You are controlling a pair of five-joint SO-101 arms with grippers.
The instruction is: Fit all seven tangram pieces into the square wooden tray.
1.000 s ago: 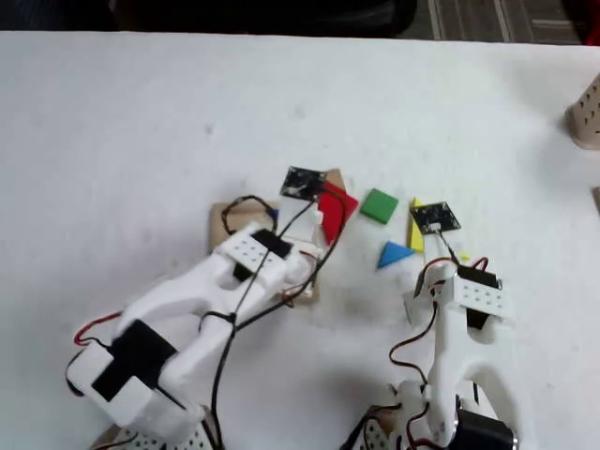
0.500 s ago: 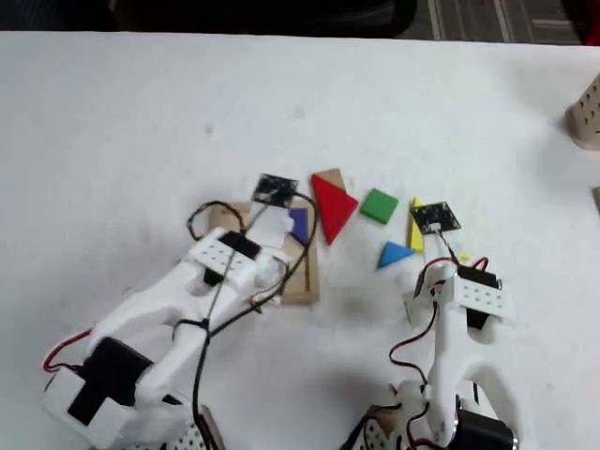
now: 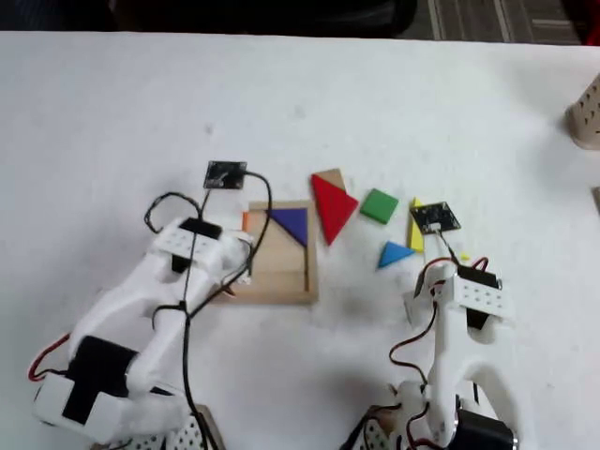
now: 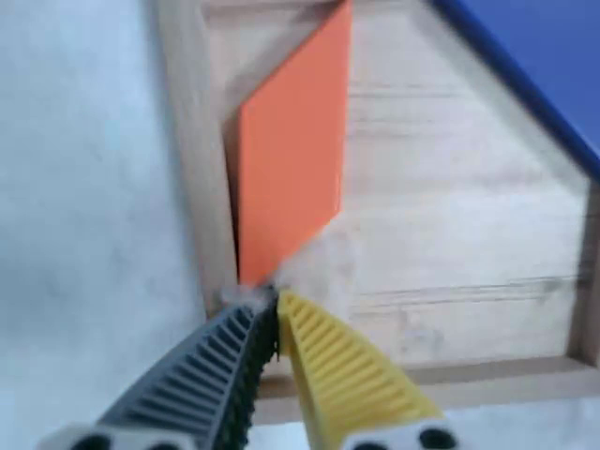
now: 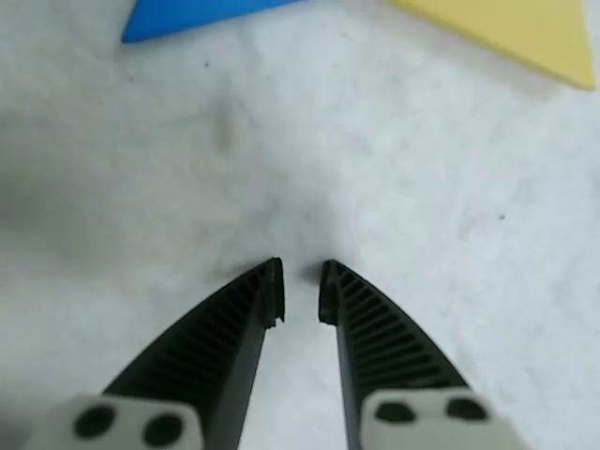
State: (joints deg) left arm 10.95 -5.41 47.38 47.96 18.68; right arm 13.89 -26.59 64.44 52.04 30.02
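Note:
The square wooden tray (image 3: 281, 292) lies at mid-table and holds a dark blue triangle (image 3: 291, 223) and an orange parallelogram (image 3: 246, 221). In the left wrist view my left gripper (image 4: 275, 314) is shut, its tips touching the near corner of the orange parallelogram (image 4: 291, 159) by the tray's rim (image 4: 202, 159). A red triangle (image 3: 331, 206), a tan piece (image 3: 330, 175), a green square (image 3: 379, 205), a yellow triangle (image 3: 415, 228) and a light blue triangle (image 3: 394, 253) lie on the table right of the tray. My right gripper (image 5: 300, 281) hovers narrowly open over bare table just short of the light blue triangle (image 5: 187, 14) and the yellow triangle (image 5: 497, 28).
The left arm (image 3: 178, 272) reaches over the table left of the tray, and the right arm (image 3: 464, 300) stands at the front right. A tan pegged object (image 3: 586, 117) sits at the right edge. The far half of the white table is bare.
The left arm has swung left from the red triangle to the tray's left side. The red triangle now lies on the table beside the tray. The right arm has not moved.

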